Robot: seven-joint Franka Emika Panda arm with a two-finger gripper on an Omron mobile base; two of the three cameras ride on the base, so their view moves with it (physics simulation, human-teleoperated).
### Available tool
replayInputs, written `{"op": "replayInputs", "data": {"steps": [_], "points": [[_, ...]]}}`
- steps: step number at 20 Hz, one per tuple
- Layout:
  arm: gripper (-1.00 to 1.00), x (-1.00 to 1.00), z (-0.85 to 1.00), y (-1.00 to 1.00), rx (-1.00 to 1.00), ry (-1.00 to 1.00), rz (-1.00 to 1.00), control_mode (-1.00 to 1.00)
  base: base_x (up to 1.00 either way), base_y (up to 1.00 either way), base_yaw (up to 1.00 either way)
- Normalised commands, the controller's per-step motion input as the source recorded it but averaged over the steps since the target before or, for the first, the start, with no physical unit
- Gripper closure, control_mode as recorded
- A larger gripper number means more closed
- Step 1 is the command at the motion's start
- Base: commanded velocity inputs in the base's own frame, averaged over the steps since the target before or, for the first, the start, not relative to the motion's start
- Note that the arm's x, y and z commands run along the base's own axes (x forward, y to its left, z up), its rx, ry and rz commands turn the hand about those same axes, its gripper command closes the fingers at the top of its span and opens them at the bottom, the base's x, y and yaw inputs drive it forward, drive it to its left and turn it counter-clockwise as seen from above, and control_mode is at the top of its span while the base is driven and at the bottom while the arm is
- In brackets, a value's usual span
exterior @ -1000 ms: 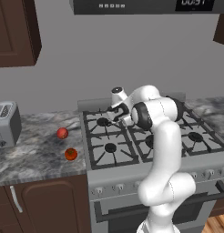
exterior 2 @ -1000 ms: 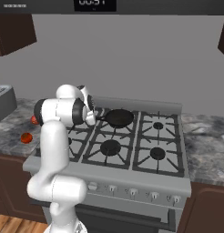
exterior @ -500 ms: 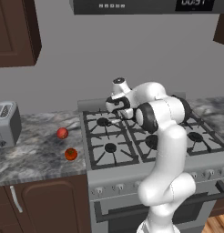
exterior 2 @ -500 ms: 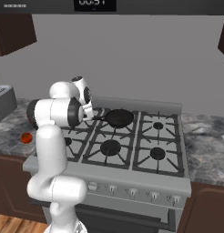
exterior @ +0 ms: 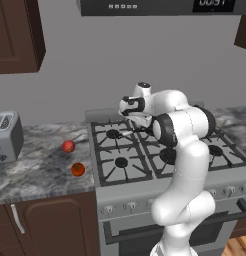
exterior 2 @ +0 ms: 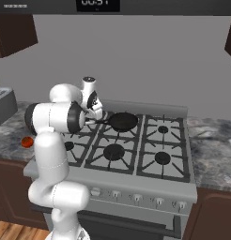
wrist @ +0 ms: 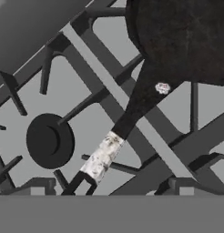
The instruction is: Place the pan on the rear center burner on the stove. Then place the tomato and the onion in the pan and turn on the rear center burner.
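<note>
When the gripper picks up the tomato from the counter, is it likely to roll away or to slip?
The tomato is a small round ball lying free on the flat counter, so a sideways nudge would probably roll it. Its smooth curved skin may slip between the fingers. It looks small, so probably light.

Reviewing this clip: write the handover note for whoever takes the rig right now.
Gripper: open, holding nothing, above the pan's handle at the stove's back left.
Pan: on the grate over the rear center burner, handle pointing left.
Tomato and onion: on the counter left of the stove.
Done: pan placed.
Left: put tomato and onion in the pan, turn on the rear center burner.
</note>
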Motion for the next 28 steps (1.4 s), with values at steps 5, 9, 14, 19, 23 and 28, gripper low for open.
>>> {"op": "replayInputs", "data": {"steps": [5,9,14,19,23,28], "points": [[-1.0,0.0,0.36,0.39,0.0,0.04,0.45,-1.0,0.0,0.0,0.0],[-1.0,-0.03,0.24,0.75,-0.09,0.0,0.3,-1.0,0.0,0.0,0.0],[-1.0,-0.11,0.06,0.79,-0.16,0.0,0.26,-1.0,0.0,0.0,0.0],[-1.0,-0.17,0.0,0.76,-0.15,0.0,0.23,-1.0,0.0,0.0,0.0],[-1.0,-0.24,0.0,0.69,-0.13,0.0,0.2,-1.0,0.0,0.0,0.0],[-1.0,-0.24,0.0,0.64,-0.09,0.0,0.19,-1.0,0.0,0.0,0.0]]}}
